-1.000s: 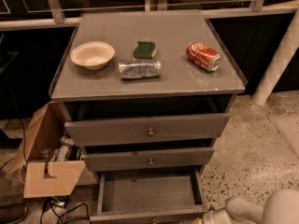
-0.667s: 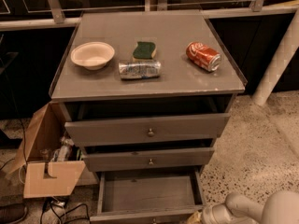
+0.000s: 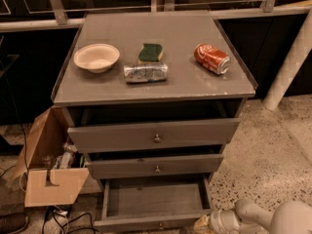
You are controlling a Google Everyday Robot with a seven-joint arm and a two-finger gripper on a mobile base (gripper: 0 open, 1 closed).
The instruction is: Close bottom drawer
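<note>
Bottom drawer (image 3: 153, 203): lowest of three in the grey cabinet (image 3: 180, 89), pulled far out, bare interior showing, front panel with its small brass knob right at the lower edge of the view. Stands much further out than the middle drawer (image 3: 156, 165) and the top drawer (image 3: 153, 134), both only slightly ajar.

Closing only just begun, judging by how much of the tray lies exposed.

Gripper (image 3: 199, 225): low at the bottom right, just beside the right end of the drawer front, at the tip of the pale arm reaching in from the corner. Touching the front or not: touching. Open or closed: cannot tell.

Left to do, on this reading: keep pushing the front panel straight back until flush with the cabinet face.

On top, clear of the work: paper bowl (image 3: 96, 57), green sponge (image 3: 150, 52), crushed silver can (image 3: 145, 72), red Coca-Cola can (image 3: 212, 58). On the floor to the left, apart from the drawer: open cardboard box (image 3: 48, 179).
</note>
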